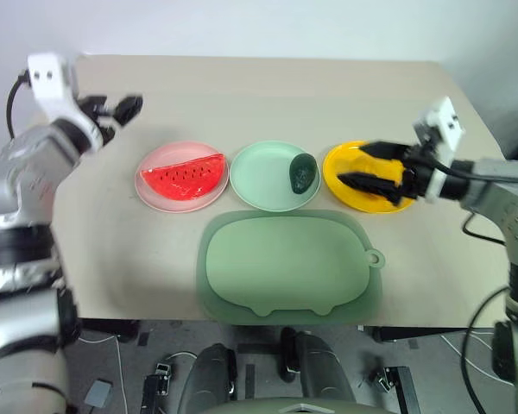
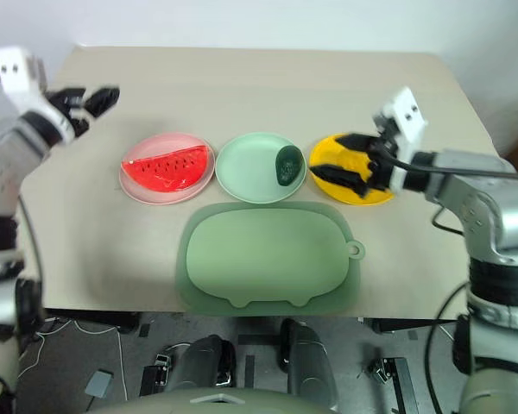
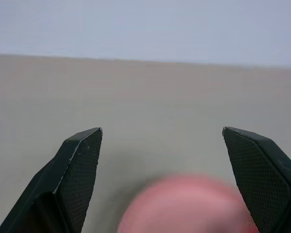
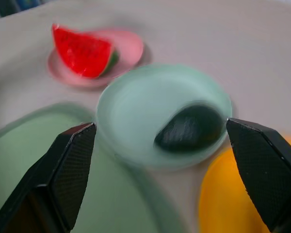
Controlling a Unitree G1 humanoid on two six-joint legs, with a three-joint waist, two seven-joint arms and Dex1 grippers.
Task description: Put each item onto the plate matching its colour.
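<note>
And here on the beige desk (image 1: 259,95) the red toy watermelon slice with black seeds (image 1: 183,176) lies on the pale pink round plastic plate (image 1: 155,197), while the dark green toy avocado (image 1: 303,172) sits at the right edge of the pale mint green plate (image 1: 261,179) in the middle! The left claw (image 1: 121,110) hangs above the desk, up and to the left of the pink plate, fingers spread and empty. Over on the right, the right claw (image 1: 363,166) hovers over the bright yellow plate (image 1: 338,166), its black fingers spread wide, gripping nothing, with the large green pig-shaped mat (image 1: 289,266) lying just in front of the three plates.
</note>
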